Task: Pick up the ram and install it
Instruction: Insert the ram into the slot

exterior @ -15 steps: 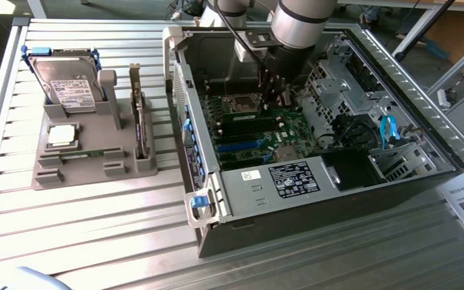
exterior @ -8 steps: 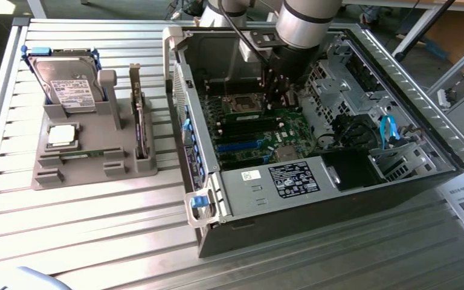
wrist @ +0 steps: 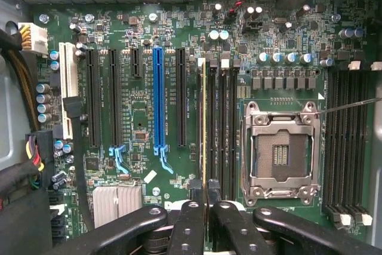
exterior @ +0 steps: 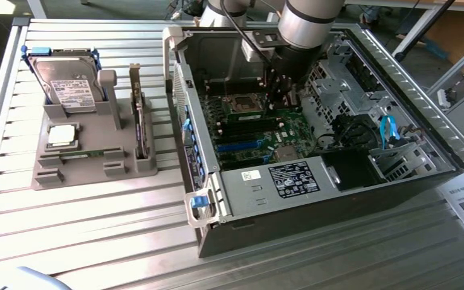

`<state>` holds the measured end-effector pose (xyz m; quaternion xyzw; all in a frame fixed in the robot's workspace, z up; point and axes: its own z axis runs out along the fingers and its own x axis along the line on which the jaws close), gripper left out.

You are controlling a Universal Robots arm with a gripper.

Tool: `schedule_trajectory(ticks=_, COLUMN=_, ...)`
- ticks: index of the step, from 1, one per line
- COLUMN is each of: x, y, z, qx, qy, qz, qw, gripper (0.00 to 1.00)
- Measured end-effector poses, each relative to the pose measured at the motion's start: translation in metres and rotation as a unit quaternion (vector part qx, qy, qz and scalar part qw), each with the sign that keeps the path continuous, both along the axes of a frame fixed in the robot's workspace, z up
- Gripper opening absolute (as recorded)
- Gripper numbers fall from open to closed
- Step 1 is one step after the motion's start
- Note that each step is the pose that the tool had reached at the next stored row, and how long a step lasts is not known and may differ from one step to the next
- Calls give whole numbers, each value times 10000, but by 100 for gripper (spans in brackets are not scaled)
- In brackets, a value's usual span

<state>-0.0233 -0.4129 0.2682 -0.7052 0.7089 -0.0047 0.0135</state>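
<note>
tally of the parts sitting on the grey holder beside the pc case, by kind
hard drive: 1
expansion card: 1
processor chip: 1
ram stick: 1
total: 4

Daylight glare on table (exterior: pixel 95 229); case (exterior: pixel 313 225) interior dim.

At one o'clock in the exterior view, a silver-grey cylindrical arm (exterior: pixel 306 21) ends in a black wrist (exterior: pixel 290 67); the black gripper (wrist: pixel 206 195) has linked bars with round pivot holes.
</note>
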Motion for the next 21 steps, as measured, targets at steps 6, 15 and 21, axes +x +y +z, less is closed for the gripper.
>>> schedule_trajectory(ticks=6, x=0, y=0, z=-39, qx=0, qy=0, qz=0, qw=10000, gripper=12)
schedule_trajectory(ticks=15, x=0, y=0, z=-113, qx=0, qy=0, qz=0, qw=10000, gripper=12)
schedule_trajectory(ticks=21, x=0, y=0, z=-155, qx=0, qy=0, qz=0, qw=10000, gripper=12)
